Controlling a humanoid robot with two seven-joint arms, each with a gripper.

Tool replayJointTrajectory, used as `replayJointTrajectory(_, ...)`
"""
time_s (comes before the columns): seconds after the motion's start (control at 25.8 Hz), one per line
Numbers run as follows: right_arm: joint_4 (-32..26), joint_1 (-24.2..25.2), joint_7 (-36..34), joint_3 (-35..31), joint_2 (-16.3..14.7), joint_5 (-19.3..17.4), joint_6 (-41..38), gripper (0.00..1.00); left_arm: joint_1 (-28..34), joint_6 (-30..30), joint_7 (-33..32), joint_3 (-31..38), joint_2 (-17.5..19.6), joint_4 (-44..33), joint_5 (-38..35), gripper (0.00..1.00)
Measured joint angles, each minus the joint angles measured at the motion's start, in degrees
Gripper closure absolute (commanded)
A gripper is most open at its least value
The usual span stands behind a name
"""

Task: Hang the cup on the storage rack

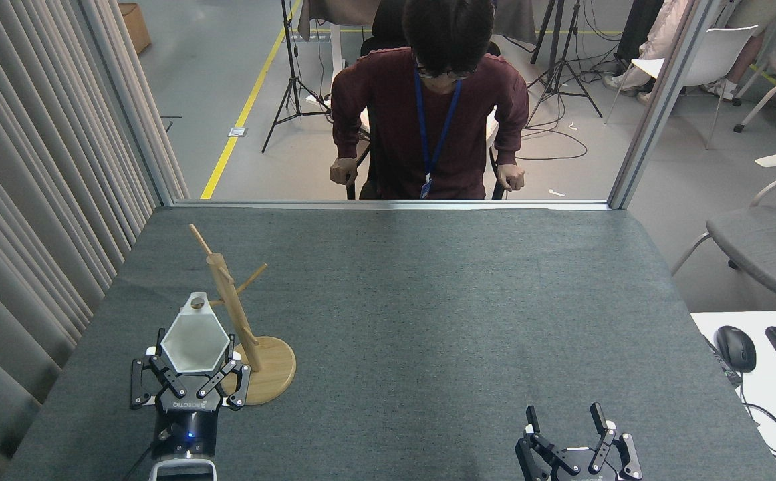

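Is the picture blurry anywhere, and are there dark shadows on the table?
Head view: sharp all over, the white cup in the left gripper and the wooden storage rack have crisp edges; light is soft and even, so the grey table shows only faint shadows; no glare; straight posts bow slightly near the edges.

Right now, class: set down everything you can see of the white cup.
The cup is white, matt, maybe ceramic, six-sided, narrowing toward its base. Its mouth faces the camera, showing a bare inside. A small tab at the far rim carries a round hole. The left hand grips its lower part, holding it above the table, right beside the storage rack; contact with the rack cannot be told.
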Motion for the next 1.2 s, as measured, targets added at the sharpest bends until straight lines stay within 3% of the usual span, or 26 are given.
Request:
replayJointTrajectory(0.5, 0.02, 0.00, -0.72, -0.01, -0.09, -1.94, 0.05, 0.02, 8.18, 0.08, 0.27, -1.05, -3.40, -0.77, -0.06, 0.00)
replayJointTrajectory(0.66, -0.17, 0.21, -0.77, -0.01, -0.06, -1.95, 0.10, 0.02, 11.30, -0.83, 0.27, -0.73, -3.18, -2.67, 4.29, 0.00)
replayJointTrajectory(0.89, -2.96, 2.93, -0.64, -0.01, -0.49, -1.87, 0.28, 0.02, 16.09, -9.90, -3.86, -1.05, -1.96, -11.18, 19.09, 0.00)
replayJointTrajectory(1.2, -6.57, 6.27, -0.13, 0.10, -1.72, -1.58, -0.07, 0.02, 21.11, -18.33, -12.57, -2.57, 0.09, -21.87, 24.51, 0.00)
